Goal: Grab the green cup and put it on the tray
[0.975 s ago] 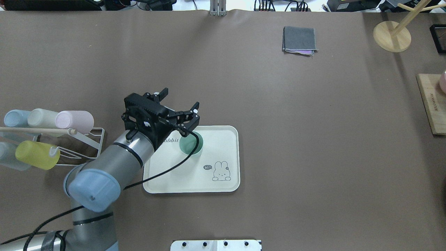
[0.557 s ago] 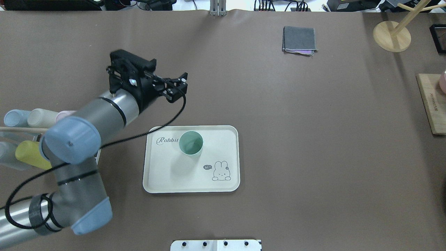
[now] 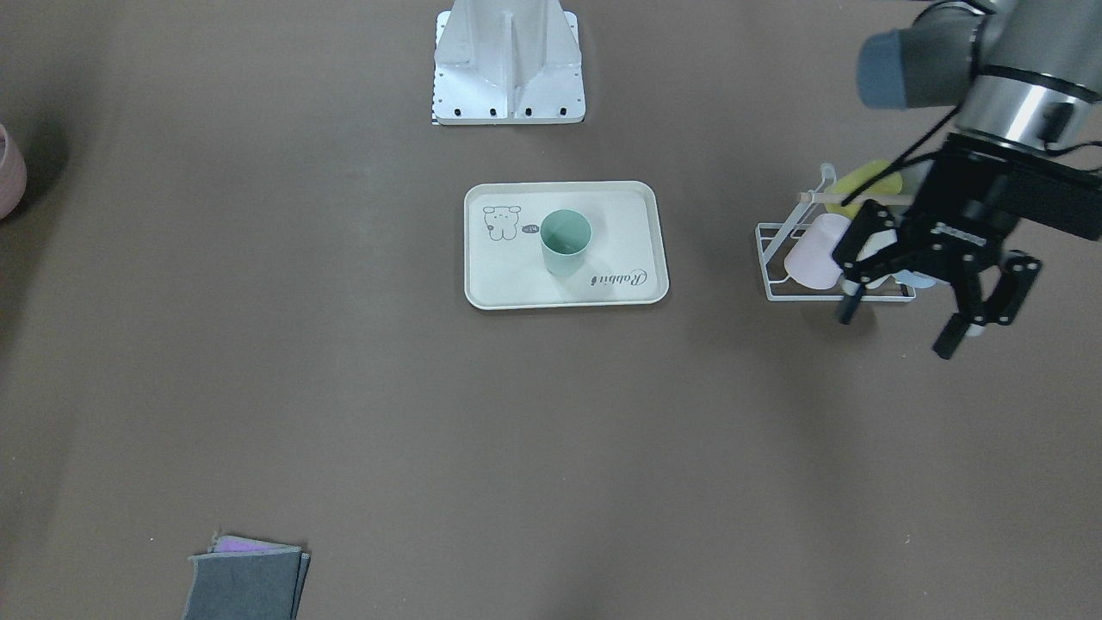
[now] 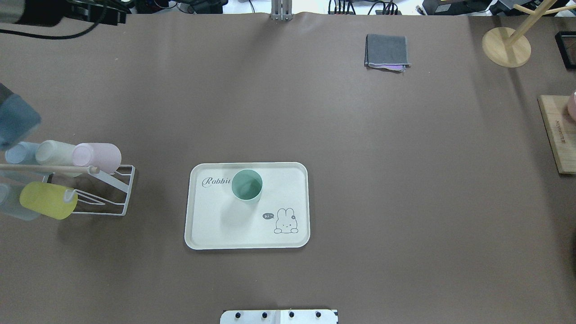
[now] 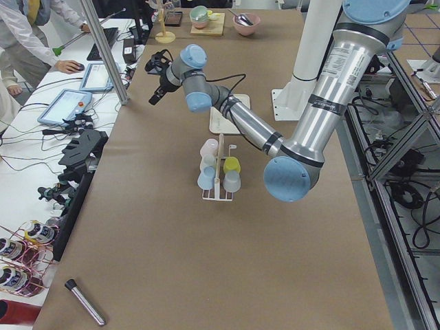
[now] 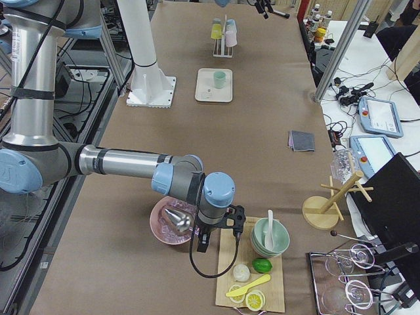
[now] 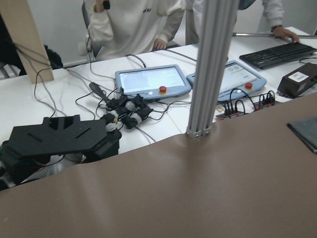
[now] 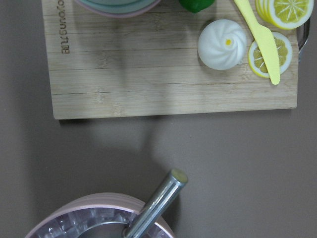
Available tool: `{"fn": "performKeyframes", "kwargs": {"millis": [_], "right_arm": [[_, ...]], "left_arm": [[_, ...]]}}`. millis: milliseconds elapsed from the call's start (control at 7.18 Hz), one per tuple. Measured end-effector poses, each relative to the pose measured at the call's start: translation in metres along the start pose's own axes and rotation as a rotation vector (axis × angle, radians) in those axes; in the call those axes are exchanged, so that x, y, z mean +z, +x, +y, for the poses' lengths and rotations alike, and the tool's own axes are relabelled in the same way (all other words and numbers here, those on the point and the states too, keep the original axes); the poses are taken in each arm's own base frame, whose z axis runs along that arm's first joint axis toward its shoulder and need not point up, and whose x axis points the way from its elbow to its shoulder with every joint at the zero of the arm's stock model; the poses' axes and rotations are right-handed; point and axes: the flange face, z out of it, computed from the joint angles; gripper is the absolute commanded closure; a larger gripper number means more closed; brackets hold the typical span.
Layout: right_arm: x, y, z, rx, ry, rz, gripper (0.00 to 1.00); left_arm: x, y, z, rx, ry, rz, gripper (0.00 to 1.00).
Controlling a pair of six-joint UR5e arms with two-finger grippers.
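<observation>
The green cup (image 4: 247, 184) stands upright on the cream tray (image 4: 225, 225), near the "Rabbit" script; both also show in the front-facing view, cup (image 3: 566, 243) on tray (image 3: 620, 224). My left gripper (image 3: 895, 331) is open and empty, held high and well off to the left of the tray, past the cup rack. In the overhead view only a blurred part of the left arm shows at the left edge. My right gripper (image 6: 202, 245) hangs low between a pink bowl and a wooden board, far from the tray; it is open.
A white wire rack (image 4: 105, 191) with several pastel cups lies left of the tray. A folded grey cloth (image 4: 387, 50) lies at the far side. A wooden stand (image 4: 506, 45) and a wooden board (image 4: 555, 135) with food items are at the right end, beside the pink bowl (image 6: 172, 223).
My left gripper, open over the green cup, has risen and swung away to the far left, nearly leaving the overhead view. The cup stays standing on the tray.
</observation>
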Motion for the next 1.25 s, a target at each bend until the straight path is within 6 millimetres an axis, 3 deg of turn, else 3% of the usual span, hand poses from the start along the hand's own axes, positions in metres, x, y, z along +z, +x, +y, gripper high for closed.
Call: {"fn": "performKeyframes", "kwargs": {"millis": [278,557,835,1253], "right_arm": [[0.001,0.001,0.001,0.002,-0.002,0.000,0.01],[0.001,0.001,0.000,0.002,-0.003,0.000,0.01],[0.001,0.001,0.000,0.002,-0.003,0.000,0.01],[0.002,0.001,0.000,0.004,-0.003,0.000,0.01]], "left_arm": [[-0.018,-0.107,0.013,-0.131,-0.151,0.001,0.02],[-0.052,-0.189,0.029,-0.236,-0.285,-0.065,0.02],[-0.079,-0.248,0.040,-0.173,-0.443,-0.119,0.02],[-0.085,-0.295,0.070,-0.193,-0.581,-0.186,0.02]]}}
